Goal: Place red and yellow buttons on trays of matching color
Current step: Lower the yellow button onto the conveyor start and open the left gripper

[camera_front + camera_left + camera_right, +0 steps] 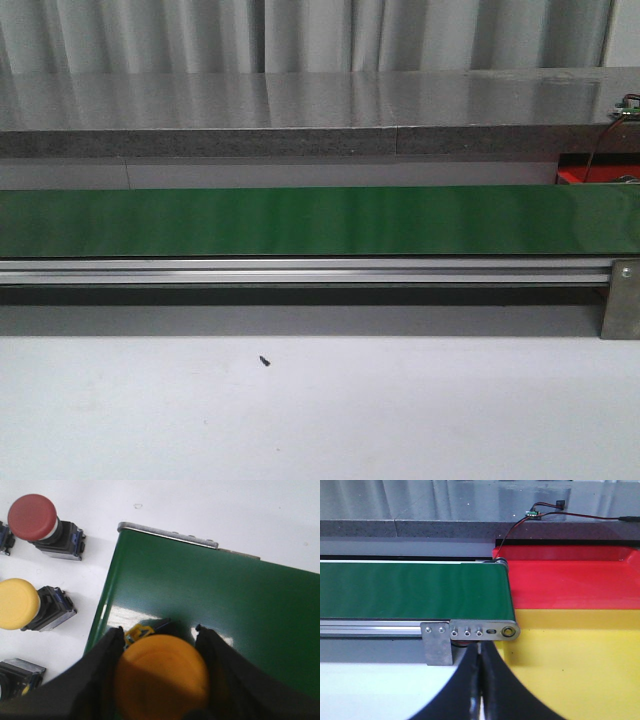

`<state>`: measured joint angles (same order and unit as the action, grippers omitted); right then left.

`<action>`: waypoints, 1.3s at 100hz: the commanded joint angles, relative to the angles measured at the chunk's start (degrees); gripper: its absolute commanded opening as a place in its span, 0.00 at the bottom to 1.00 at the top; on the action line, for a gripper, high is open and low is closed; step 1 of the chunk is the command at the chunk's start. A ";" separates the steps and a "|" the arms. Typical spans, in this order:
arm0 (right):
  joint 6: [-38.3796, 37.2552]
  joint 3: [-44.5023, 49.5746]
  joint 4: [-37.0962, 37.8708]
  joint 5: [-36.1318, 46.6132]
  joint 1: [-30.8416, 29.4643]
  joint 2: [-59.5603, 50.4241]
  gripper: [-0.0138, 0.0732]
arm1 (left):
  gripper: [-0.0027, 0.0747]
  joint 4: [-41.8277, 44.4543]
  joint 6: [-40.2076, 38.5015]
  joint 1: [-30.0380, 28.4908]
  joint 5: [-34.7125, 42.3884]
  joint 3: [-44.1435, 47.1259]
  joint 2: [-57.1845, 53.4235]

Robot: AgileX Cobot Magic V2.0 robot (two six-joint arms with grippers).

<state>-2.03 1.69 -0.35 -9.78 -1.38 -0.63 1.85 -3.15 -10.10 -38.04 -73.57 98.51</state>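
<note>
Left tool (160, 680) pinching yellow button (161, 676) by its cap, over the end of the green belt (220, 610). Off that belt end, on the white table (250, 510): red button (42, 525), second yellow button (30, 605), another partly cut-off button (17, 677). Right tool (480, 680) pressed together, nothing between, just short of the belt's other end bracket (470, 632). Past that end: yellow tray (580, 660) nearer, red tray (570, 582) behind, both bare. Wires (530, 517) on the grey ledge behind the red tray.
</note>
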 commanded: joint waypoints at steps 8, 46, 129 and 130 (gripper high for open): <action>0.19 -1.07 -0.04 4.87 0.07 -1.00 0.08 | 0.09 -0.50 0.20 0.35 2.10 -2.05 -2.43; 0.19 -1.07 -0.04 4.87 0.07 -1.00 0.08 | 0.85 -6.79 7.14 0.35 1.80 -2.05 -2.64; 0.19 -1.07 -0.04 4.87 0.07 -1.00 0.08 | 0.83 -3.12 4.50 -18.37 -2.80 -0.37 -16.47; 0.19 -1.07 -0.04 4.87 0.07 -1.00 0.08 | 0.83 -2.77 4.50 -18.77 -2.80 0.01 -16.47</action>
<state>-2.03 1.69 -0.35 -9.78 -1.38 -0.63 -1.86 2.43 -24.51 -43.31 -73.82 84.14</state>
